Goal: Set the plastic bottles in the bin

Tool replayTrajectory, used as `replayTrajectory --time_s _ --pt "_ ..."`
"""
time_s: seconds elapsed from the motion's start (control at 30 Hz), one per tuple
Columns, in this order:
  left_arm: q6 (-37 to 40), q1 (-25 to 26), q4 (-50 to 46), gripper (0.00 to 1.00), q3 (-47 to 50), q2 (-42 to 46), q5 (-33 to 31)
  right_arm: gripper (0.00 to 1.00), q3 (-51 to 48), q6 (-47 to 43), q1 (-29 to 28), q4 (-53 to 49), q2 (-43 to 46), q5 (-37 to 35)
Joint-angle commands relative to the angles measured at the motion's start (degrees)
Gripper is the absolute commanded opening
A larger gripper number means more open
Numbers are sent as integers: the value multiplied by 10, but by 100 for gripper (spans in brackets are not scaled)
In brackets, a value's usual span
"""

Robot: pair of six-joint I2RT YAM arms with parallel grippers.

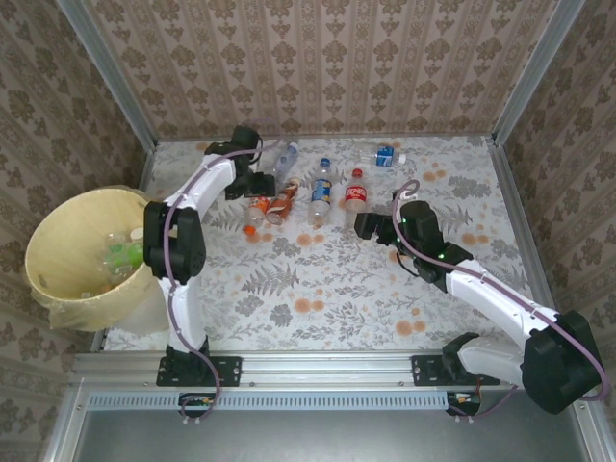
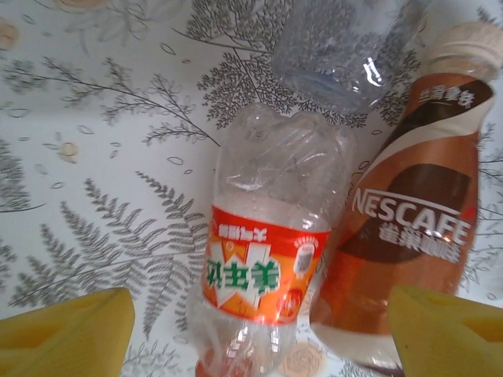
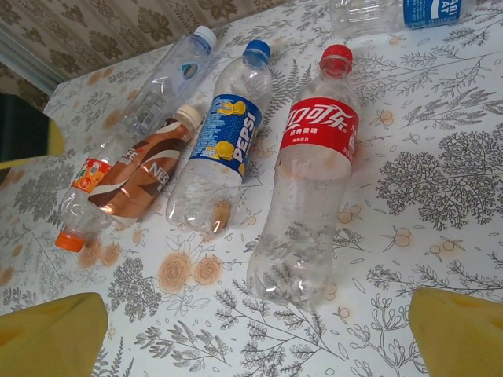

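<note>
Six plastic bottles on far half of counter; near half bare; bin off left edge, perhaps four inside. Fingers wide apart: left hand, right hand.

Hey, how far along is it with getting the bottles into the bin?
Done: several bottles lie in the bin. In hand: nothing gripped; the left claw is open over the orange-label bottle and Nescafe bottle, the right claw open by the Coca-Cola bottle. Left: those three plus the Pepsi bottle, white-capped bottle and blue-label bottle on the table.
</note>
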State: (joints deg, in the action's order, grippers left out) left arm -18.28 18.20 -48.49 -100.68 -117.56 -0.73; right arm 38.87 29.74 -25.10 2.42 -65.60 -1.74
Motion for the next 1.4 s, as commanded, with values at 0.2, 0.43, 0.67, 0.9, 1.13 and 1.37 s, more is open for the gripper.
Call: replayTrajectory --time_s 0.2,0.43,0.67,0.9,1.13,1.37 --pt "5 -29 49 82 0 -38 80 100 -3 -10 2 -9 3 -18" --pt "15 -38 51 82 6 -57 74 100 5 -7 2 -8 -9 -14" --pt "28 -47 59 80 33 -58 67 100 5 -7 2 -11 -9 -14" --pt "33 -48 59 77 41 -71 54 100 6 -3 2 -11 -9 -12" --pt "17 -43 67 75 49 -79 49 100 5 -1 2 -11 -8 -11" --pt "-2 -37 89 70 74 -60 10 100 2 0 2 -12 -4 -10"
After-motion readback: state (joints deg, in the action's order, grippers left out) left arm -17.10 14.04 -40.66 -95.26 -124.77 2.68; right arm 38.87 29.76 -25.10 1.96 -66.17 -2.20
